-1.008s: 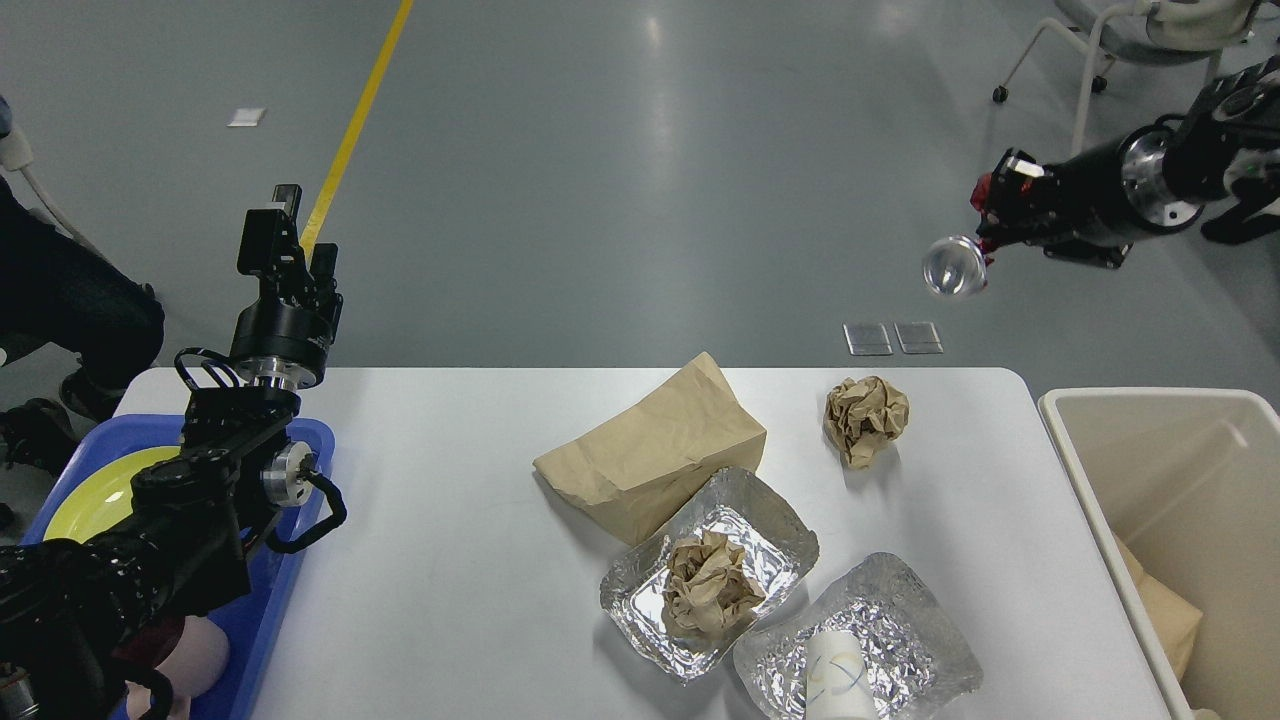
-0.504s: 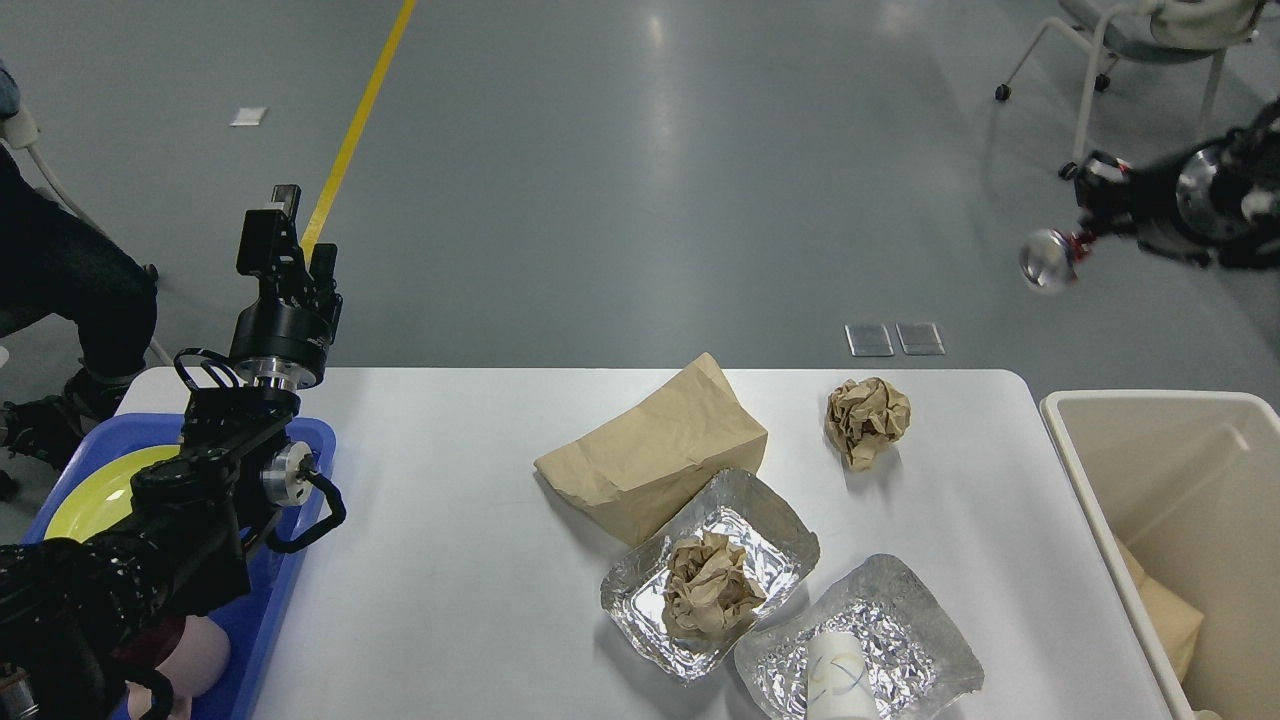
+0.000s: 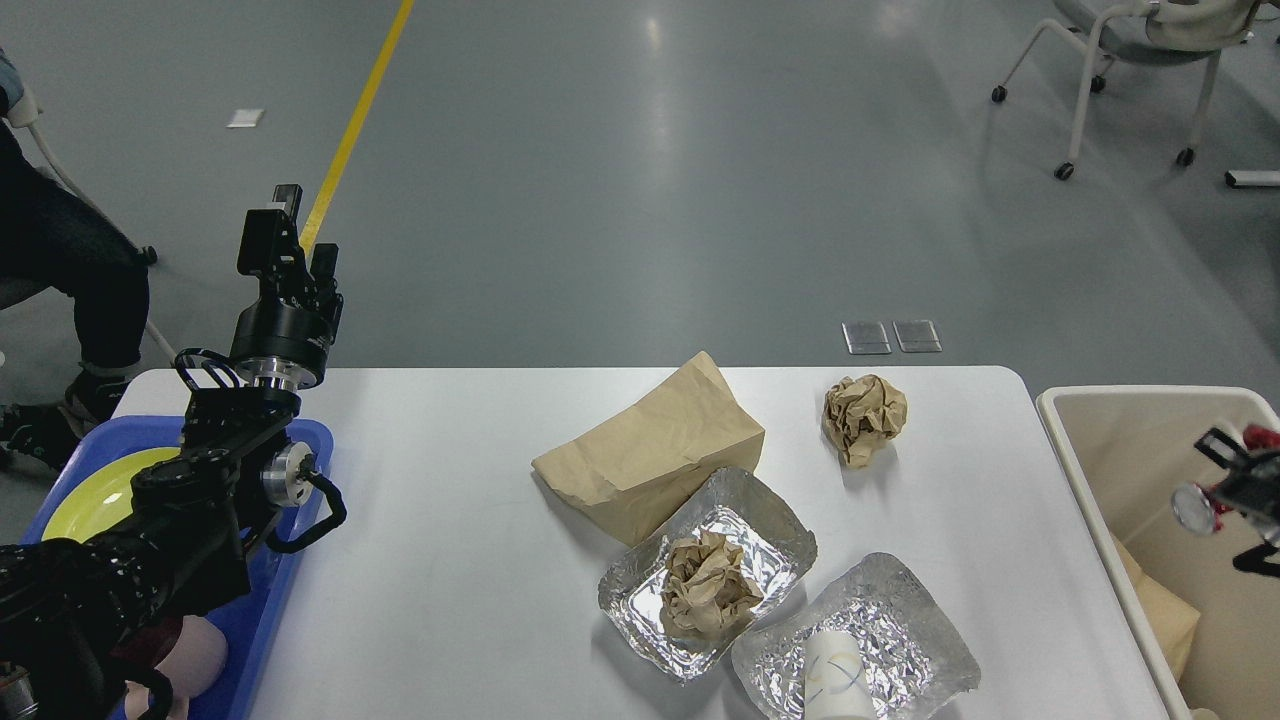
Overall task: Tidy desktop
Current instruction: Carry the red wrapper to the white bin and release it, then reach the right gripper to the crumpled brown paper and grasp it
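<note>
The white desktop [image 3: 450,480] carries a brown paper bag [image 3: 650,455], a crumpled brown paper ball [image 3: 865,418] and two foil trays. The nearer-middle foil tray [image 3: 775,515] holds another crumpled paper wad [image 3: 708,590]. The front foil tray [image 3: 905,615] holds a white paper cup [image 3: 835,680]. My right gripper [image 3: 1215,490] hangs over the beige bin at the right edge, shut on a small clear cup [image 3: 1194,507]. My left gripper [image 3: 285,240] points forward, about level, above the table's far left corner, dark and seen from behind.
A beige bin [image 3: 1140,394] stands off the table's right end with brown paper inside. A blue tray [image 3: 305,440] with a yellow plate [image 3: 90,490] sits at the left under my left arm. A wheeled chair [image 3: 1100,60] stands far right; a seated person [image 3: 70,270] is at the far left.
My right arm has swung down and to the right with the clear cup, from high over the floor to just above the beige bin. The left arm has stayed put.
</note>
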